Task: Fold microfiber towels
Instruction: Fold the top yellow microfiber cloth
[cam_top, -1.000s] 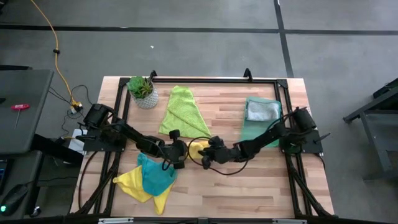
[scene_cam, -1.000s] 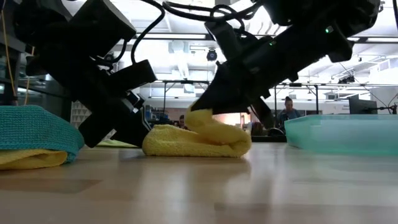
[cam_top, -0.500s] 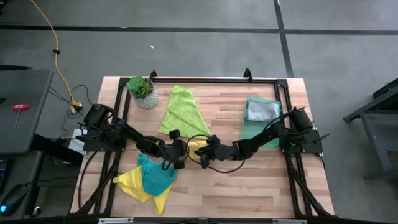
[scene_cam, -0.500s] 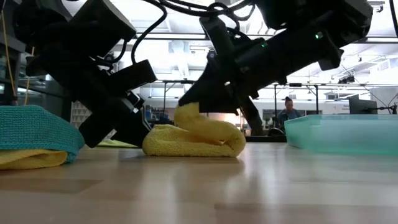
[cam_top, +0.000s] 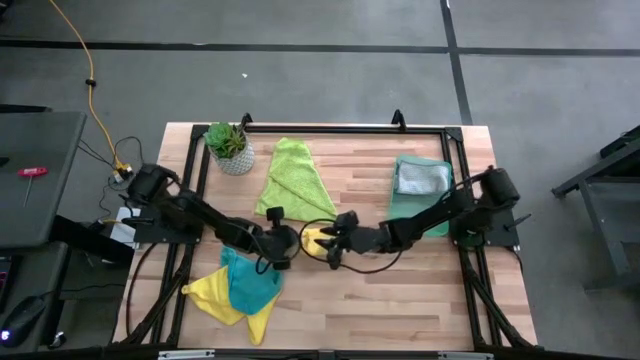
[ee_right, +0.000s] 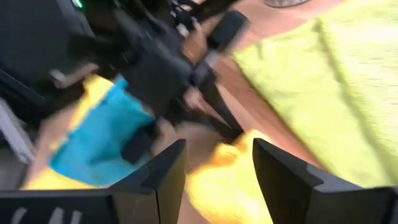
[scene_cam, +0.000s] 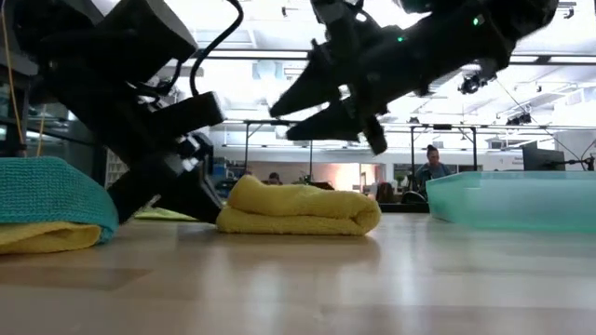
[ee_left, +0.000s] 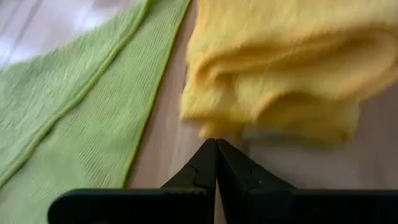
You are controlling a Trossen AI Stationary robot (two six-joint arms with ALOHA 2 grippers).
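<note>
Right claw [scene_cam: 321, 107]: I see it open, holding nothing, just above the folded yellow towel [scene_cam: 298, 208].
Left claw [ee_left: 216, 163]: I see it shut, empty, tips beside the same towel on the desk [scene_cam: 307, 279].

Overhead light: even and soft from above; my table [cam_top: 400, 290] shows only faint shadows.
Low view backlight: bright ceiling lights in the room behind turn my arms into near-black shapes.
Glare: the table's near surface [scene_cam: 298, 288] shines pale and lies out of focus.
Left wrist focus: the yellow towel [ee_left: 280, 62] and lime green towel [ee_left: 74, 112] are soft, too close.
Right wrist blur: heavy motion smear over my other arm [ee_right: 149, 62] and the teal towel [ee_right: 106, 130].
</note>
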